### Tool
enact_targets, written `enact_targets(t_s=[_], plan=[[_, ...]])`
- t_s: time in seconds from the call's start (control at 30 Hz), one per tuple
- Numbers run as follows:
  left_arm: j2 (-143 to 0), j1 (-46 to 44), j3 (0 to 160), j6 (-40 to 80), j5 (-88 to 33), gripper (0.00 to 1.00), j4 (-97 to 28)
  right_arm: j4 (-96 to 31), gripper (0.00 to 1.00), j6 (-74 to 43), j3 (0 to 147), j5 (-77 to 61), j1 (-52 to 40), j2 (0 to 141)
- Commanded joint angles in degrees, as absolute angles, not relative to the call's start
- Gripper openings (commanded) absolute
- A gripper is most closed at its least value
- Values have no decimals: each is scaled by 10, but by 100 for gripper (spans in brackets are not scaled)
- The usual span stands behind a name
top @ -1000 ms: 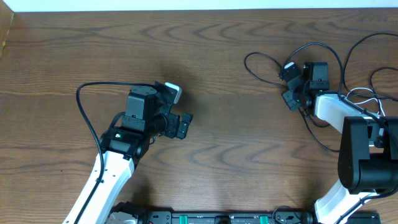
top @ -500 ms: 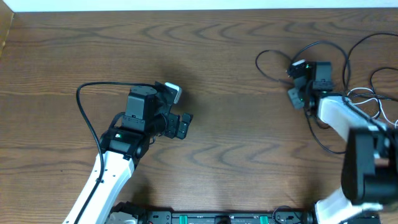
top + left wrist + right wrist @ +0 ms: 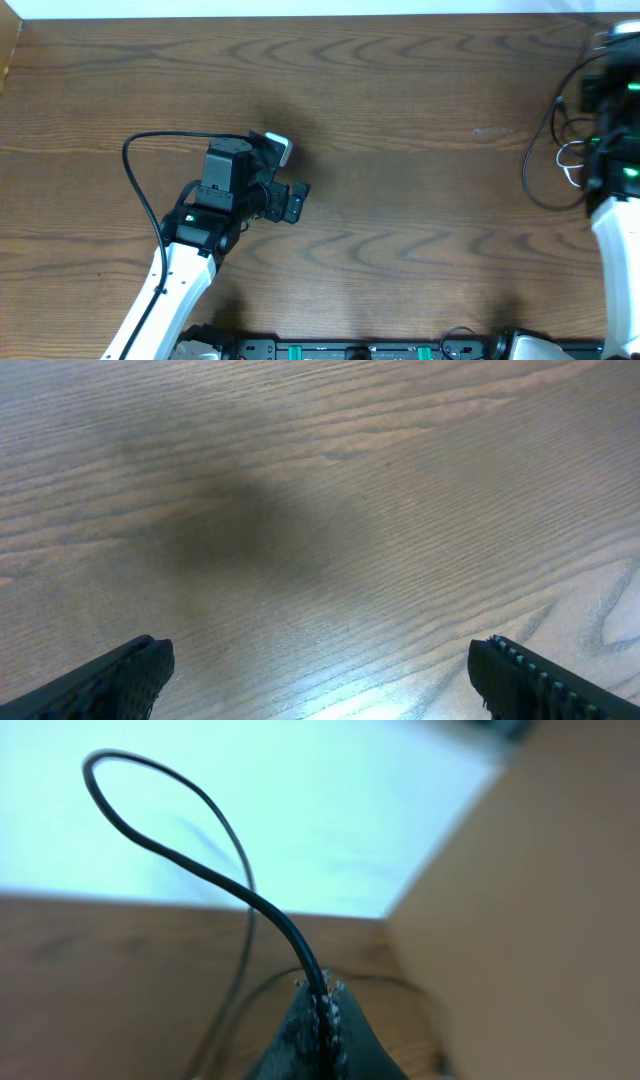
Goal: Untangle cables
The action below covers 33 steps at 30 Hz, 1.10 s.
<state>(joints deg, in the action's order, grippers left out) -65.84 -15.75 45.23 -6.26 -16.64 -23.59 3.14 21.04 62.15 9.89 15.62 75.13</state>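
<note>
Open table [image 3: 420, 210] mid-scene, left arm [image 3: 185, 265] at left, black cables [image 3: 528, 172] looped by right edge

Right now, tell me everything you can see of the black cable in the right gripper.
The black cable is a thin, smooth, rubbery-looking cord. The right gripper is shut on it, and from the pinch it arches up in an open loop. From overhead, more of it curves loosely at the right end of the wooden table. I can't make out a plug end.
</note>
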Motion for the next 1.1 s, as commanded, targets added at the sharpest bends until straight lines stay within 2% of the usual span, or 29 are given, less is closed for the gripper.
enact_targets(t_s=[0.0,0.13,0.33,0.53,0.77,0.8,0.87,0.9,1.07], plan=[[-659,-156,452,-72,-173,100,-235,54,1,184,634,106,214,748],[-659,-156,452,-72,-173,100,-235,72,1,129,634,103,289,754],[-659,-156,452,-72,-174,100,-235,48,1,113,634,53,396,805],[-659,-156,452,-72,-174,100,-235,-13,1,97,634,52,417,901],[-659,-156,452,-72,-174,100,-235,-55,1,-14,634,52,412,1007],[-659,-156,452,-72,-174,100,-235,-62,13,-25,634,52,412,1015],[-659,-156,452,-72,-174,100,-235,-74,79,-46,634,52,412,1029],[-659,-156,452,-72,-174,100,-235,-77,99,-47,634,51,412,1032],[-659,-156,452,-72,-174,100,-235,-82,99,-49,634,38,411,1020]])
